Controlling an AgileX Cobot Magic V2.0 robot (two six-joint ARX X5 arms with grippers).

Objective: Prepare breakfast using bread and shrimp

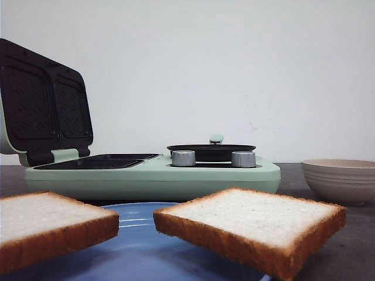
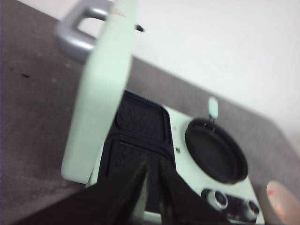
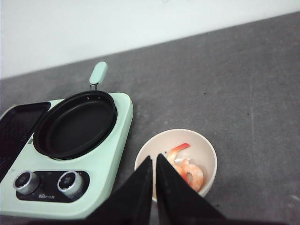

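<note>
A mint-green breakfast maker (image 1: 152, 172) stands on the dark table (image 3: 243, 93) with its lid (image 1: 44, 102) raised, a round black pan (image 3: 75, 124) beside two silver knobs (image 1: 183, 158), and a beige bowl (image 1: 343, 178) holding shrimp (image 3: 187, 168) close on its right. Nearest the front camera, two square bread slices (image 1: 252, 225) lie flat on a blue plate (image 1: 146, 252), pale porous crumb up, golden-brown crusts, one corner of the right slice seemingly overhanging the rim. The left gripper (image 2: 152, 187) over the grill plates and the right gripper (image 3: 154, 187) above the bowl both have fingers pressed together, grasping nothing.
</note>
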